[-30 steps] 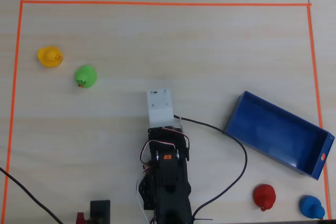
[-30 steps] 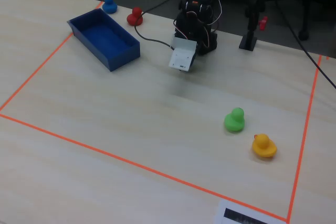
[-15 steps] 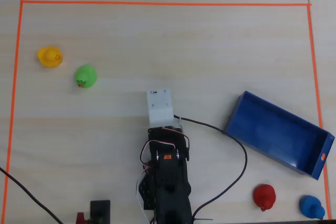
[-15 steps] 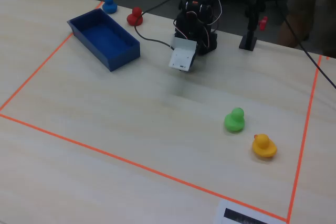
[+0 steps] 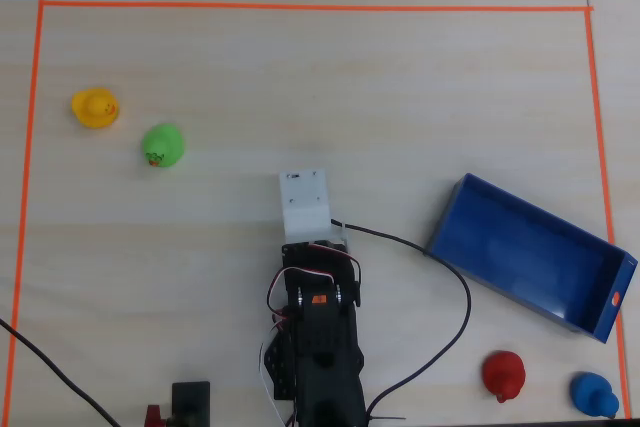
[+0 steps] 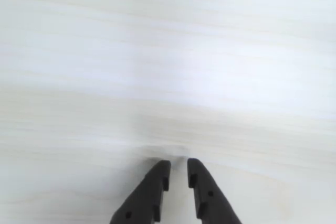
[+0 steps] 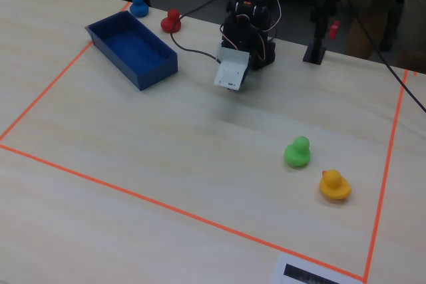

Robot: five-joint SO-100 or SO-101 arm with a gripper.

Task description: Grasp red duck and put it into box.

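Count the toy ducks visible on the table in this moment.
4. In the overhead view: yellow duck and green duck sit upper left; red duck and blue duck sit lower right, below the box. None is in the box.

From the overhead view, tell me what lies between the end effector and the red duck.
In the overhead view, only a black cable on bare table crosses between the end effector and the red duck; the blue box sits just above that line.
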